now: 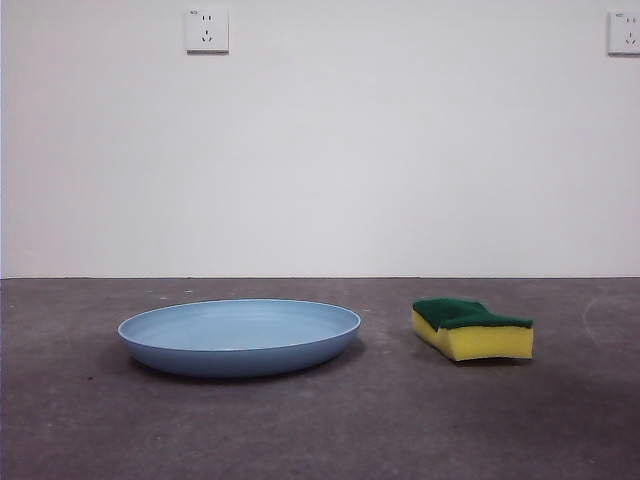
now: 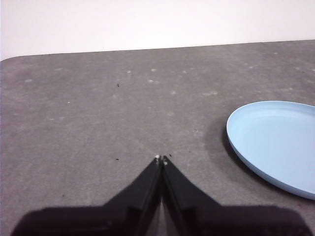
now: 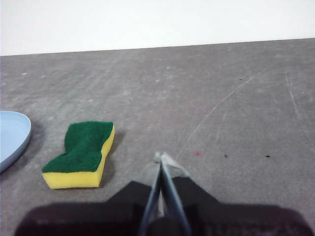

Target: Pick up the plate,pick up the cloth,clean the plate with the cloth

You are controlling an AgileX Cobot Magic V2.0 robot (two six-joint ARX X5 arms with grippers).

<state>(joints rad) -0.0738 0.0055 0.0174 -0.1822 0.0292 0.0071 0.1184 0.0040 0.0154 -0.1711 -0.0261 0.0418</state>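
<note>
In the left wrist view the left tool (image 2: 161, 160) sat low at centre with its jaws pressed together over bare grey worktop (image 2: 98, 113), the plate (image 2: 275, 142) lying apart from it at the right edge. In the right wrist view the right tool (image 3: 161, 158) was likewise pressed together, the cloth (image 3: 81, 155) lying apart toward the lower left, its long axis running away from the camera. So the left arm looked nearer the plate, the right nearer the cloth. Further off, in the front view, both rested flat, well apart, neither yet lifted
</note>
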